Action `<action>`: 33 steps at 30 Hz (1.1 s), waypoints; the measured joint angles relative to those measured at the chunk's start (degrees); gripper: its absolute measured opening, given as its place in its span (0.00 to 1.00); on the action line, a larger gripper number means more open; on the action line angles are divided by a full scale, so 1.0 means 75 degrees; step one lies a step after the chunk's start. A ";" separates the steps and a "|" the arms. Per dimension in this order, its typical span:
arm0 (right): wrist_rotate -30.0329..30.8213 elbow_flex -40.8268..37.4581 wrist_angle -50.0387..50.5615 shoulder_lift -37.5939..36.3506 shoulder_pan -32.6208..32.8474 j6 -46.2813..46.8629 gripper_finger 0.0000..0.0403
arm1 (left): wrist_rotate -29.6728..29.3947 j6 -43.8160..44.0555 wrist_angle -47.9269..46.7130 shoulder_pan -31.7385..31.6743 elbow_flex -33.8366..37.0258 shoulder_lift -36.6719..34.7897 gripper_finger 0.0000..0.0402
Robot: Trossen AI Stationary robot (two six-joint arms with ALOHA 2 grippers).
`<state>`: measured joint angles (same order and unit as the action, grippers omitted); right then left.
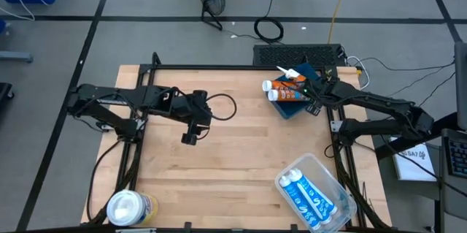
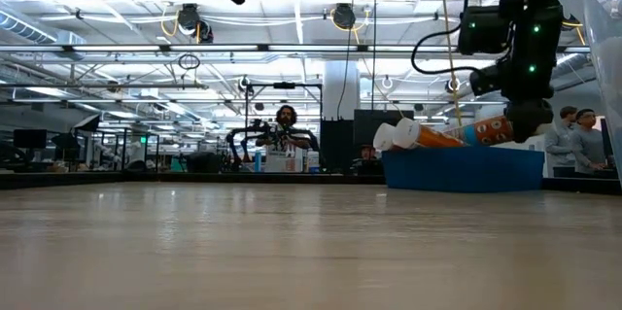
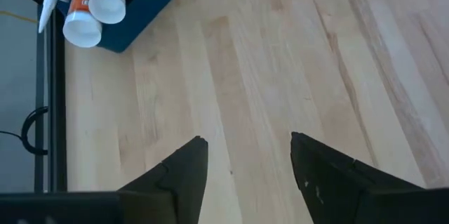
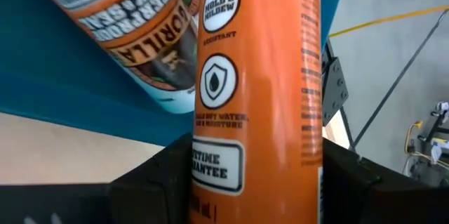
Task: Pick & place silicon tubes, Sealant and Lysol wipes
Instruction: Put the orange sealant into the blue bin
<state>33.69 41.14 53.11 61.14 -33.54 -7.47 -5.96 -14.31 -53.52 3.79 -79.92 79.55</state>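
Note:
Three orange sealant tubes lie side by side in a blue bin (image 1: 290,109) at the table's far right, white ends toward the table's left. My right gripper (image 1: 315,103) is shut on one orange tube (image 4: 256,76); two other tubes lie next to it. My left gripper (image 3: 245,147) hangs over bare wood at the table's left-middle (image 1: 188,138), its fingers a little apart with nothing between them. The yellow Lysol wipes canister (image 1: 131,207) stands on its base at the near left corner. Blue-and-white silicone tubes (image 1: 310,195) lie in a clear tub. My right gripper pinches the orange tube's body (image 4: 231,161) between its two fingers (image 4: 158,178), which lie across the tube. It comes from the table's right, slanting down. The tube lies nearly level over the blue bin (image 2: 457,169), its white round end (image 2: 408,133) past the rim.
The clear tub (image 1: 343,207) sits at the near right corner. Broad bare wood lies in the table's middle (image 1: 241,153). A dark box and cables (image 1: 299,52) sit beyond the far edge. People stand in the room behind the table (image 2: 284,116).

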 joint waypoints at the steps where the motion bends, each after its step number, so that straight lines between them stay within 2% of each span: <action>1: 0.0000 -0.0070 -0.0108 0.0000 -0.0051 -0.0079 0.51 | 0.0000 0.0000 0.0000 0.0000 0.0000 0.0000 0.50; 6: 0.0012 -0.0533 -0.1041 0.0000 -0.0238 -0.0729 0.51 | 0.0000 -0.0038 0.0000 0.0000 0.0000 0.0000 0.52; 11: -0.0071 -0.1020 -0.1743 -0.0003 -0.0250 -0.2249 0.51 | 0.0000 -0.0035 0.0000 0.0000 0.0000 0.0000 0.54; 19: -0.0030 -0.1115 -0.2046 0.0006 -0.0227 -0.3370 0.51 | -0.0001 -0.0095 0.0003 0.0000 0.0003 0.0000 0.53; 24: -0.0017 -0.1135 -0.2545 -0.0062 -0.0227 -0.3510 0.51 | -0.0003 -0.0102 0.0002 0.0000 0.0006 0.0002 0.51; 33: -0.0143 -0.0667 -0.2702 -0.0734 -0.0215 -0.2590 0.51 | -0.0006 -0.0212 0.0003 0.0000 0.0006 0.0003 0.51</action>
<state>32.62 36.13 32.85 55.64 -35.15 -26.89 -6.00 -15.90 -53.49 3.79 -79.88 79.57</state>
